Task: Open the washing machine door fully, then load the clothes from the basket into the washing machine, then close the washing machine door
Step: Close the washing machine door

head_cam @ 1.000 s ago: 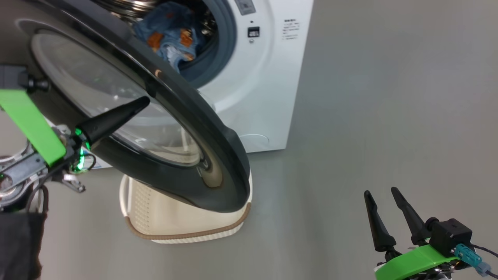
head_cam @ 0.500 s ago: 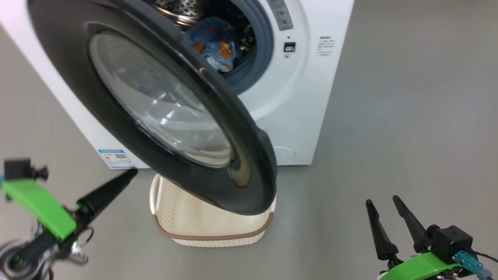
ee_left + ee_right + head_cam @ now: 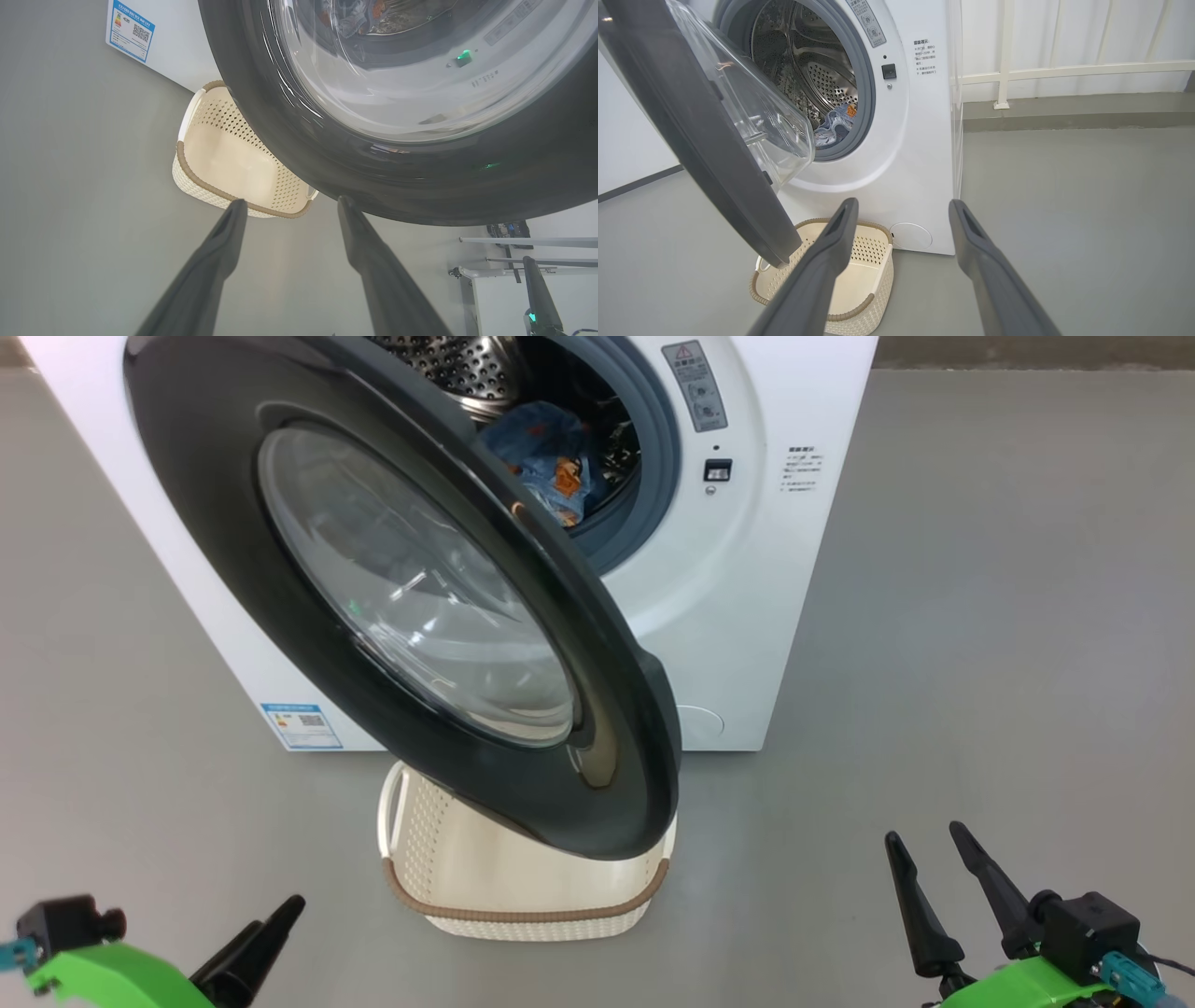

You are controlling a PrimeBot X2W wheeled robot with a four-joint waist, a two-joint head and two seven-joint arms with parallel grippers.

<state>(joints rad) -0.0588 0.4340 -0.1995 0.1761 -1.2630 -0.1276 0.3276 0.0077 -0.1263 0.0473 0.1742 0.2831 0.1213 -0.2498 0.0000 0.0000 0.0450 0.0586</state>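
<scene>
Hanging part-way open, the washing machine door (image 3: 401,597) leans out over the basket (image 3: 523,910), which sits bare on the floor (image 3: 980,616) right at the front foot of the washing machine (image 3: 747,616). The clothes (image 3: 546,457), blue with orange prints, lie inside the drum at its front lip, so loading looks done. 1 second ago the left gripper (image 3: 290,203) had its 2 fingers together and up at the door's glass; now it is drawn back low, clear of the door, fingers spread wide and holding nothing. The head camera has also swung, so the door's apparent shift is partly that. The right gripper (image 3: 924,835) hovers wide open and empty, well apart from the machine. By my reading the door is not yet shut, so the closing push remains.
</scene>
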